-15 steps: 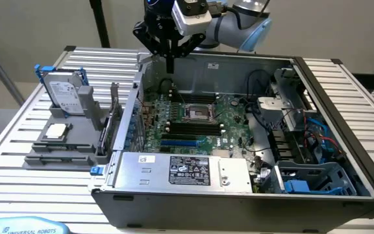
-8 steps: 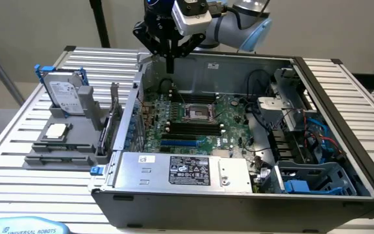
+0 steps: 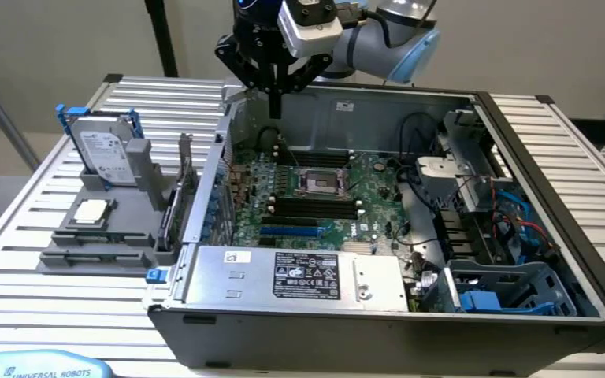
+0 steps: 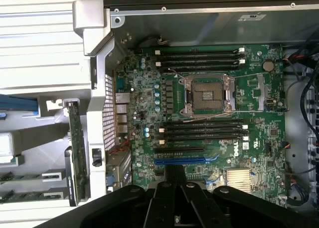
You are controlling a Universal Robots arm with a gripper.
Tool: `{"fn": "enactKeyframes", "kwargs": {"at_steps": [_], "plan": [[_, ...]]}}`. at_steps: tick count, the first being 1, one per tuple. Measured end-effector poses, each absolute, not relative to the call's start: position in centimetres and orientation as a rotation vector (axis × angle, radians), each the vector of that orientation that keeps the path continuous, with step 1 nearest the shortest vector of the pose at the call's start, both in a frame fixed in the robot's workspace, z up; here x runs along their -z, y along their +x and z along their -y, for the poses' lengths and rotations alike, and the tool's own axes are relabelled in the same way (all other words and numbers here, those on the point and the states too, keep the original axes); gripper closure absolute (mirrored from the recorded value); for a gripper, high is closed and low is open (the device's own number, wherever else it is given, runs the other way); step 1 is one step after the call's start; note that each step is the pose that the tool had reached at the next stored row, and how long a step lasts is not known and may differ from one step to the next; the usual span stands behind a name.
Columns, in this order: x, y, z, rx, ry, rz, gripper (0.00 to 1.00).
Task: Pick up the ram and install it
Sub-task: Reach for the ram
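The gripper [image 3: 275, 101] hangs with its jaws pressed shut on nothing, above the rear part of the motherboard [image 3: 376, 185] inside the open computer case [image 3: 387, 339], which has its side panel off so the slots can be reached from above. The ram [image 4: 75, 148] is well off to the gripper's side and lower, beyond the case's side wall. It stands on its long edge in a grey holder [image 3: 82, 256], probably so its upper edge can be pinched from above.

On slatted metal table [image 3: 13, 295]: open computer case [image 3: 387, 337]; just beside it, toward the exterior view's left, grey parts holder [image 3: 84, 257], both resting on the slats.
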State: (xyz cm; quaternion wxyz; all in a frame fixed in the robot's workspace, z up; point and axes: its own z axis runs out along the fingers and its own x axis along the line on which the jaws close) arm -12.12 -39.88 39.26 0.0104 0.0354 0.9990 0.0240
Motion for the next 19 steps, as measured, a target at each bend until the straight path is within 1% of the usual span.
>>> {"fn": "enactKeyframes", "kwargs": {"at_steps": [19], "plan": [[-39.1, -20.2, 42.0, -0.075, 0.110, -3.118, 0.89]]}}
